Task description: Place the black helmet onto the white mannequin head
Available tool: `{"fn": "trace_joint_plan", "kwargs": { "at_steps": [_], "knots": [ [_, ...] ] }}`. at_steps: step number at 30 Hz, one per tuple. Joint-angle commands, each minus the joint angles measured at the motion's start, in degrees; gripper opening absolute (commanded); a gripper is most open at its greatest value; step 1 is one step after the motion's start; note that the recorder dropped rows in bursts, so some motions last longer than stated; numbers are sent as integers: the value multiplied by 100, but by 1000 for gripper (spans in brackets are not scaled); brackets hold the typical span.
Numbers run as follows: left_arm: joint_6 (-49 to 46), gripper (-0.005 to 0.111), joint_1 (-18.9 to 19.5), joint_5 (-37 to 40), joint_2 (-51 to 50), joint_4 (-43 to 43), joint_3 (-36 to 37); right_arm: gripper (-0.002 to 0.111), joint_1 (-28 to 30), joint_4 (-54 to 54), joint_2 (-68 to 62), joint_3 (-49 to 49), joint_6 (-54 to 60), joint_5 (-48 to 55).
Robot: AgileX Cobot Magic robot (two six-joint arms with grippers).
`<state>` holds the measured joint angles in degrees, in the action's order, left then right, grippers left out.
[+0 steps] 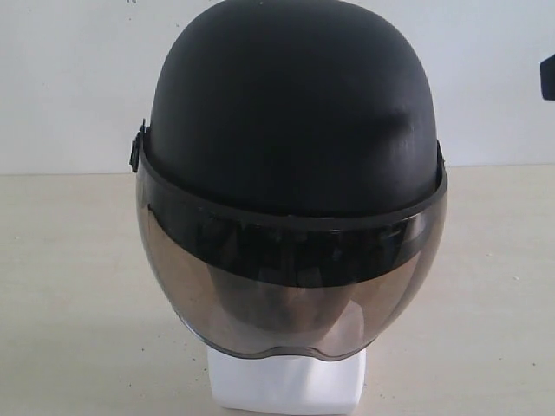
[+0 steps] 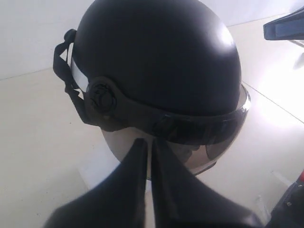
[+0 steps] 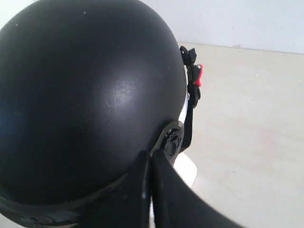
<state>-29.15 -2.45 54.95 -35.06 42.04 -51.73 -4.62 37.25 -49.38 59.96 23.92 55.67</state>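
Plainly, the rounded matte-black open-face helmet (image 1: 295,113) sits down over the glossy white mannequin head (image 1: 290,386). Only the head's blocky neck base shows below the smoky translucent visor (image 1: 290,286), and it stands on the pale beige table (image 1: 69,303). By my reading the placing is done or nearly so, with only the levelness of the shell left to check.

The left gripper (image 2: 148,142) has its 2 fingers pressed together with nothing between them. Its tips are just beside the visor's lower edge, below the round black pivot disc (image 2: 100,97) on that side. The right gripper (image 3: 151,154) is likewise clenched on nothing, its tips close by the pivot on the other side. Whether either touches the helmet I cannot tell.

As for handling, the shell looks stiff, hard and fairly light for its bulk. Its smooth dome is too wide for 1 pair of jaws, so pads would likely slide off it. The visor looks thin and apt to flex or scratch, a poor place to squeeze. The better hold is probably the black rim near the 2 pivots, 1 gripper on each side. The black chin strap (image 2: 64,66) with its red buckle clip (image 3: 198,75) is another option, though it is soft and would let the helmet swing. The head is glossy and likely top-heavy on its narrow base, so a sideways push could tip it.
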Motion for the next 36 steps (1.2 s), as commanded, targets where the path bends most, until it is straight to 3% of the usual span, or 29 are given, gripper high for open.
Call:
{"fn": "trace_joint_plan", "kwargs": {
  "at_steps": [1,18,36],
  "knots": [
    [47,4,-11,50,40,73,112,0,6,-42,17,-404,0,-8],
    [194,4,-11,455,1358,554,233,0,6,-294,762,-637,4,649],
    [172,4,-11,453,1465,501,233,0,6,-199,761,-637,4,645]
  ]
}}
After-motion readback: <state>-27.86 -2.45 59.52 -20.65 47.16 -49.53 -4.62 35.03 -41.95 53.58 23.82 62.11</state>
